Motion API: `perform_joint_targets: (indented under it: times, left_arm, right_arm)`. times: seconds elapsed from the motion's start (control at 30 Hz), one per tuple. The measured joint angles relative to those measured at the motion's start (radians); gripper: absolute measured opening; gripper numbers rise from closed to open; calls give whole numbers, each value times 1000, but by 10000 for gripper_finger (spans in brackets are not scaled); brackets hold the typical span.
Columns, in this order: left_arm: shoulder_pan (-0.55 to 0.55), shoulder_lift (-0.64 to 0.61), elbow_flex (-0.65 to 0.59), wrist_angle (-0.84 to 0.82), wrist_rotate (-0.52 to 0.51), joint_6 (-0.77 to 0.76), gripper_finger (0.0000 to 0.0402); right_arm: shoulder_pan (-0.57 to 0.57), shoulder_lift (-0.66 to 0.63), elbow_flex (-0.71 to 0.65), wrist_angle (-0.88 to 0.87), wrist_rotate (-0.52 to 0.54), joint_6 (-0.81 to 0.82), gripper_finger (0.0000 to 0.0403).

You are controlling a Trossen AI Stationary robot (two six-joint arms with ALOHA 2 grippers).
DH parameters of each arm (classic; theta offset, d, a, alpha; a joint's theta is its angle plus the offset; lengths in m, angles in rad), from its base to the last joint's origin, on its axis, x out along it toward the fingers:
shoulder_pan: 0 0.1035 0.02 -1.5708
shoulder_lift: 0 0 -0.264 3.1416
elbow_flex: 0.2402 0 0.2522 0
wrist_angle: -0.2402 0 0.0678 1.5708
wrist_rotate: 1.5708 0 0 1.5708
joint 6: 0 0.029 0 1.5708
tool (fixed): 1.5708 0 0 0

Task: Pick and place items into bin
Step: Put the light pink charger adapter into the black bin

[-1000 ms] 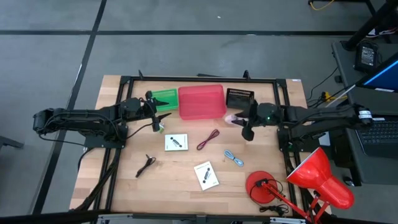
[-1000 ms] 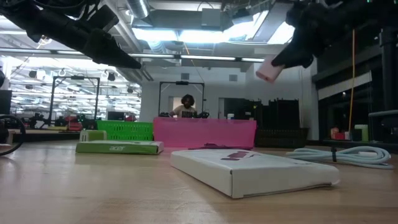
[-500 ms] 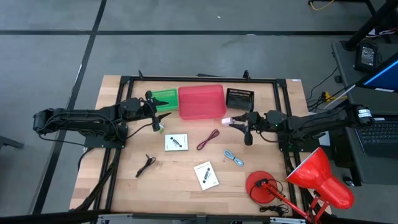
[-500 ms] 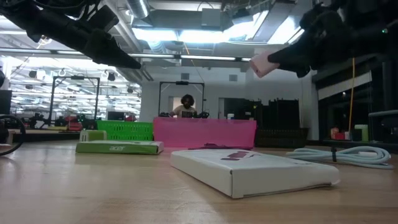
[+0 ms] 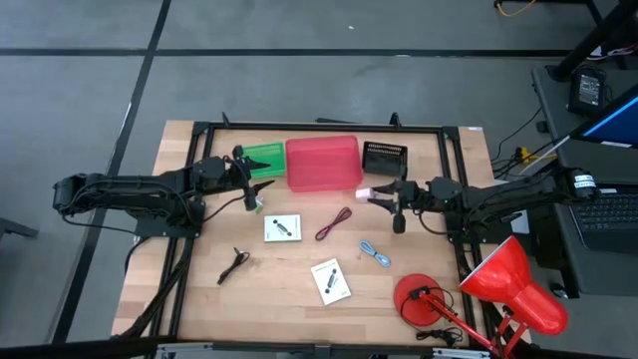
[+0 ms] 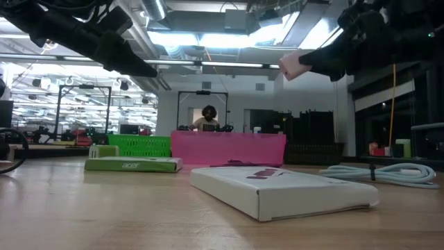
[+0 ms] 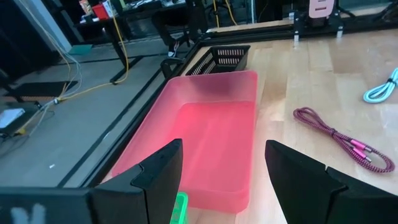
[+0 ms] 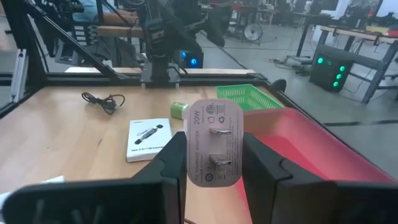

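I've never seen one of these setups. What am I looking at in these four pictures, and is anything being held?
Two dark robot arms work at a wooden table. One picture looks straight down, one looks level across the tabletop, and two come from cameras on the arms' wrists. The right tool grips a pinkish-white plug adapter beside the pink bin. The left tool is open and empty, at the bin's other side. On the table lie two white cards, a red cord, a light blue cord and a dark cord. A green basket, a black basket and a red lamp also stand there.
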Motion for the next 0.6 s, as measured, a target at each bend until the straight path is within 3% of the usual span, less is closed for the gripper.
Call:
perform_joint_targets:
  times: [0.3, 0.6]
  left_arm:
    - [0, 0, 0, 0, 0, -10, 223]
    - [0, 0, 0, -1, -27, -15, 223]
  right_arm:
    - [0, 0, 0, 0, 228, -9, 91]
    - [-56, 0, 0, -10, 538, 70, 91]
